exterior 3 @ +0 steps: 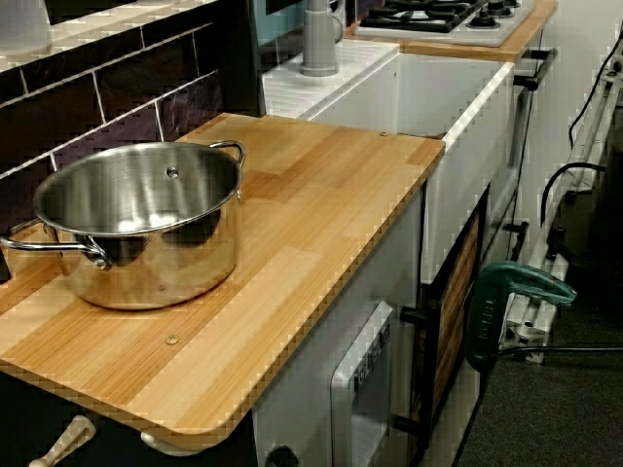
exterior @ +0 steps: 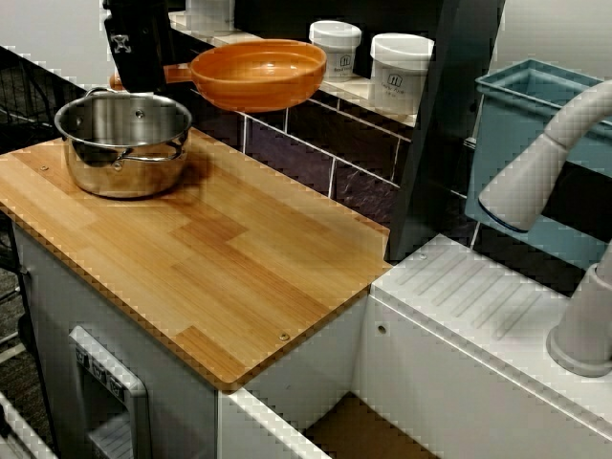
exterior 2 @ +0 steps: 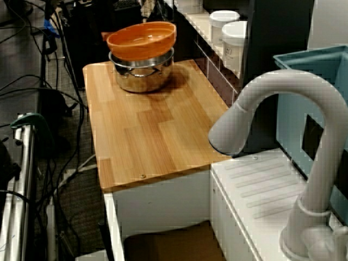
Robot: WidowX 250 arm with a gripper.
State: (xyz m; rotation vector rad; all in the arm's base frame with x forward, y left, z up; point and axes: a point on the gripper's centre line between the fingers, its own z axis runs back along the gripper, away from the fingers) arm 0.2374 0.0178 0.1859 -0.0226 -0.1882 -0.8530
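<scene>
An orange pan (exterior: 258,72) hangs in the air, level, to the right of and above a steel pot (exterior: 124,143) at the far left of the wooden counter (exterior: 210,258). My black gripper (exterior: 143,81) comes down from the top left and is shut on the pan's short handle. In the view from the sink end, the orange pan (exterior 2: 142,39) sits just over the rim of the pot (exterior 2: 142,73). The low view beside the pot shows the pot (exterior 3: 136,219) empty and upright; pan and gripper are out of that frame.
Two white jars (exterior: 335,46) (exterior: 400,69) stand on the tiled ledge behind the pan. A grey faucet (exterior: 545,182) and white drainboard (exterior: 478,296) lie right of the counter, with a teal bin (exterior: 535,143) behind. A stove (exterior 3: 438,15) is beyond the sink.
</scene>
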